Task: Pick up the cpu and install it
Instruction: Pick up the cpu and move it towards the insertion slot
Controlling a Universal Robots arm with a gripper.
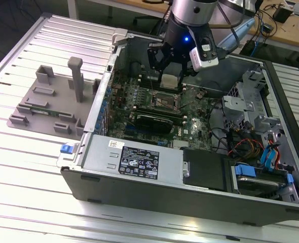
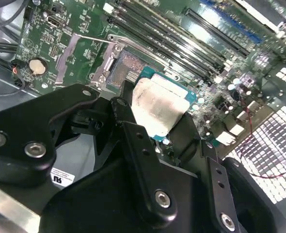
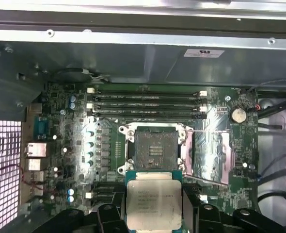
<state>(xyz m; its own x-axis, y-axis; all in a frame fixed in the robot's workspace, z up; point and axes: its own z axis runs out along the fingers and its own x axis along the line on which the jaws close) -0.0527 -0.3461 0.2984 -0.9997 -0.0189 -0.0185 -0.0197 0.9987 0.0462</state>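
Nearest, along the lower edge of the exterior view, the ribbed metal table [image 1: 28, 167] carries an open computer case [image 1: 139, 195] lying on its side. The power supply [image 1: 134, 157] against the near wall bears a black sticker [image 1: 139, 163] with white print and a small white sticker [image 1: 115, 144] beside it; the writing is too small to make out. A grey fixture tray [image 1: 48, 104] lies on the table at the exterior view's left, just beside the case.

Further in, the green motherboard [image 1: 139, 119] lies on the case floor with the socket [image 1: 165, 99] near its middle. Above the board, in the upper middle of the exterior view, the gripper [image 1: 170, 76] hangs with the cpu [image 1: 170, 81] clamped between its black fingers [image 1: 158, 63], clear of the socket.

The first wrist view adds what the exterior view cannot. The socket [image 3: 155, 148] lies open with its contact field showing and its retaining frame [image 3: 215, 155] swung aside. The cpu [image 3: 154, 204] carries faint, unreadable print on its silvery top, and the fingers [image 3: 118, 211] press against two opposite edges. Beyond the socket come the memory slots [image 3: 145, 103], a coin battery [image 3: 238, 115] and, on the far case wall, a white sticker [image 3: 203, 52].

In the second wrist view the cpu [image 2: 157, 107] looks whitish and smeared, and the fingers [image 2: 133, 141] close on it just over the socket's edge.
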